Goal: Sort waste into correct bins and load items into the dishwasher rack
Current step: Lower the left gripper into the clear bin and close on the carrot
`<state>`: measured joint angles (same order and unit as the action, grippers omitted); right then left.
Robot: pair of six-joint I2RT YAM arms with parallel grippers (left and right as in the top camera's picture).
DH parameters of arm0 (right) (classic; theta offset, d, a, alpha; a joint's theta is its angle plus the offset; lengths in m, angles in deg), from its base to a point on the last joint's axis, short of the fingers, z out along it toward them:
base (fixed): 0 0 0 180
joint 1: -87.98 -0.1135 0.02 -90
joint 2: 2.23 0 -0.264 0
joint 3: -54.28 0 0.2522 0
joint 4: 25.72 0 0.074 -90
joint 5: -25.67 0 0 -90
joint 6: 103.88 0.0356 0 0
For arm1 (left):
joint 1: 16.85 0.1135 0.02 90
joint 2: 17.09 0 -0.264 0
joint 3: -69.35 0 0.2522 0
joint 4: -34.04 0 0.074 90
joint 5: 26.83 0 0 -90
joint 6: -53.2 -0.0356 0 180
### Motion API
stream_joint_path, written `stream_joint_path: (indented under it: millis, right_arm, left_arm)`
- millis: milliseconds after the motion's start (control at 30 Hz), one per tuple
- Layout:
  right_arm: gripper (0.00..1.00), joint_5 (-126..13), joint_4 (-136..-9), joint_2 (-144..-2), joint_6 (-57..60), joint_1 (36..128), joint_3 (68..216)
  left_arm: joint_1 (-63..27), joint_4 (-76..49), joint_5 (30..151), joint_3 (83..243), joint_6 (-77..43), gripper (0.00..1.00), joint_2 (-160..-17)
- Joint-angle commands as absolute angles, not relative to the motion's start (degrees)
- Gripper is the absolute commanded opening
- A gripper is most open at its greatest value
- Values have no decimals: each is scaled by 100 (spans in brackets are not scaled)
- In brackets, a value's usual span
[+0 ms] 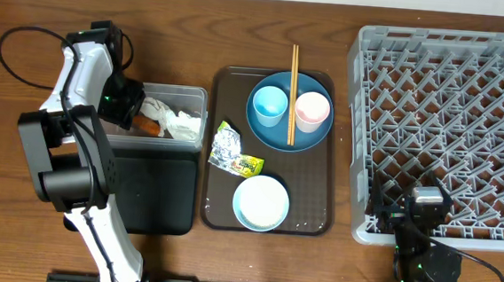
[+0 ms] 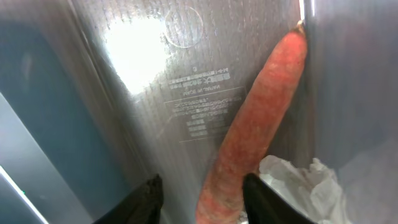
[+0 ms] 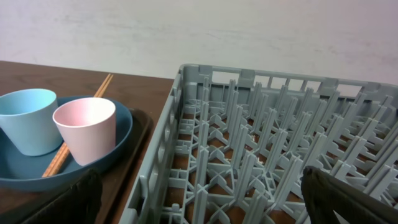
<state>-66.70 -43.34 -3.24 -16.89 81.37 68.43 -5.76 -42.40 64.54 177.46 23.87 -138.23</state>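
My left gripper (image 1: 130,106) reaches into the clear tub (image 1: 197,93). Its fingers (image 2: 202,196) are open around the orange carrot piece (image 2: 255,124), which lies on the tub's floor; the left finger is clear of it. White napkins (image 1: 175,118) lie beside the carrot (image 1: 149,127) and show in the left wrist view (image 2: 305,183). The foil wrapper (image 1: 228,145) lies on the brown tray's left edge. The blue plate (image 1: 275,135) holds the blue cup (image 1: 269,105), pink cup (image 1: 312,110) and chopsticks (image 1: 294,73). The white bowl (image 1: 261,202) sits in front of the plate. My right gripper (image 1: 416,206) is open and empty over the rack's (image 1: 449,119) front left corner. No rice bits show.
The black tray (image 1: 151,192) lies in front of the clear tub. The brown serving tray (image 1: 309,212) sits between the bins and the rack. The right wrist view shows the rack's pegs (image 3: 261,143), the pink cup (image 3: 87,127) and the blue cup (image 3: 28,118).
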Motion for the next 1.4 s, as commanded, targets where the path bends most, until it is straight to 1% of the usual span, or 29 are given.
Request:
stream_joint_path:
  millis: [0, 200, 467, 1100, 1133, 1167, 1200, 1367]
  right_arm:
    - [99, -6710, -4355, -316, -1717, 8169, 6836]
    - [99, -6712, -4355, -316, -1717, 8169, 6836]
    - [99, -6710, -4355, -316, -1717, 8169, 6836]
    - [99, -6710, -4355, -316, -1717, 8169, 6836]
    - [99, -6710, -4355, -316, -1717, 8169, 6836]
    - [99, -6712, -4355, -316, -1717, 8169, 6836]
    - [99, -6710, -4355, -316, -1717, 8169, 6836]
    - [99, -6712, -4355, -316, -1717, 8169, 6836]
  left_arm:
    - [-567, -4218, 6423, 17702, 2457, 46, -13764]
    - [-578, -4150, 6419, 17599, 2433, 46, -13764]
    - [-578, -3617, 6421, 17149, 2437, 46, -13764]
    - [-591, -3289, 6414, 17114, 2409, 45, -13766]
    - [-595, -3270, 6414, 17095, 2376, 44, -13766]
    - [-595, -3261, 6414, 17081, 2352, 39, -13766]
    - [-595, -3237, 6414, 17057, 2330, 36, -13766]
    - [-593, -3208, 6419, 17042, 2326, 25, -13762]
